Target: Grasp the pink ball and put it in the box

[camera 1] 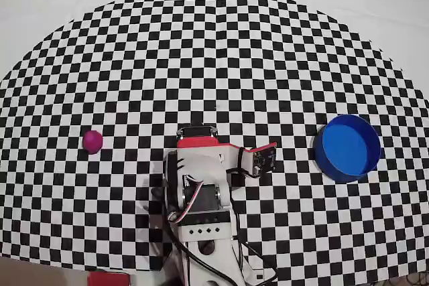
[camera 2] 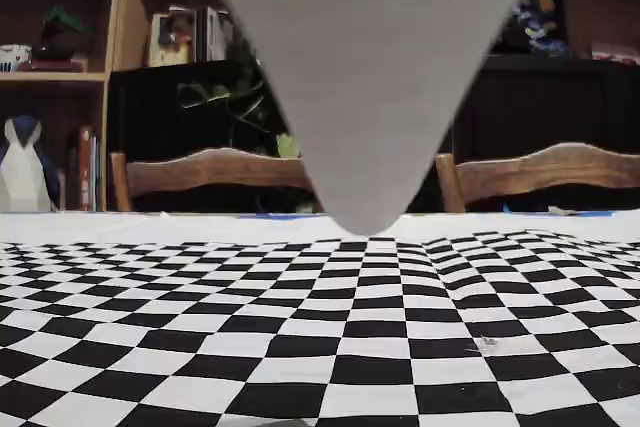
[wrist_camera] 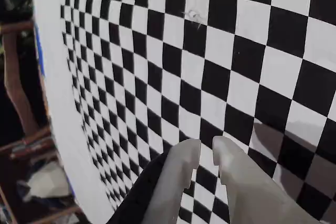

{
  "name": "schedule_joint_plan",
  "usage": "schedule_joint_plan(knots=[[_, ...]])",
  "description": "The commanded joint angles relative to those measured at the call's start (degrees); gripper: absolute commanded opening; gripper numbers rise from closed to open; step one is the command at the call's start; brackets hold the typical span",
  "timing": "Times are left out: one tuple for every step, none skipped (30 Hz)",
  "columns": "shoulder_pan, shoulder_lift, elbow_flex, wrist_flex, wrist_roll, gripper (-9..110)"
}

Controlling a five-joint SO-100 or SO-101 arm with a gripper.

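Note:
In the overhead view the pink ball (camera 1: 92, 140) lies on the checkered cloth at the left. The box, a round blue tub (camera 1: 347, 147), stands at the right and looks empty. My arm (camera 1: 201, 179) is folded up at the bottom centre, between the two and well apart from both. Its fingers are hidden under it there. In the wrist view my gripper (wrist_camera: 206, 148) shows two pale fingers almost touching, with only a thin slit and nothing between them. They hang over bare checker squares. The ball and the tub do not show in the wrist or fixed views.
The checkered cloth (camera 1: 214, 51) ends in a curved edge on a white table. In the fixed view a grey wedge (camera 2: 365, 97) hangs down across the top middle. Wooden chairs (camera 2: 210, 172) and shelves stand beyond the far table edge.

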Motion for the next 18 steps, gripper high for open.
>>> schedule_joint_plan(knots=[[0.2,1.1,0.4,0.3,0.4,0],[0.2,1.1,0.4,0.3,0.4,0],[0.2,1.1,0.4,0.3,0.4,0],[0.2,1.1,0.4,0.3,0.4,0],[0.2,1.1,0.4,0.3,0.4,0],[0.2,1.1,0.4,0.3,0.4,0],[0.2,1.1,0.4,0.3,0.2,0],[-0.4,1.1,0.4,0.3,-0.3,0],[-0.6,1.1,0.4,0.3,-0.4,0],[-0.6,1.1,0.4,0.3,-0.4,0],[-0.5,1.1,0.4,0.3,-0.4,0],[-0.5,1.1,0.4,0.3,-0.4,0],[-0.3,1.1,0.4,0.3,-0.2,0],[-0.2,1.1,0.4,0.3,-0.1,0],[-0.2,1.1,0.4,0.3,0.0,0],[-0.1,1.1,0.4,0.3,0.1,0],[-0.1,1.1,0.4,0.3,0.1,0],[-0.1,1.1,0.4,0.3,0.0,0]])
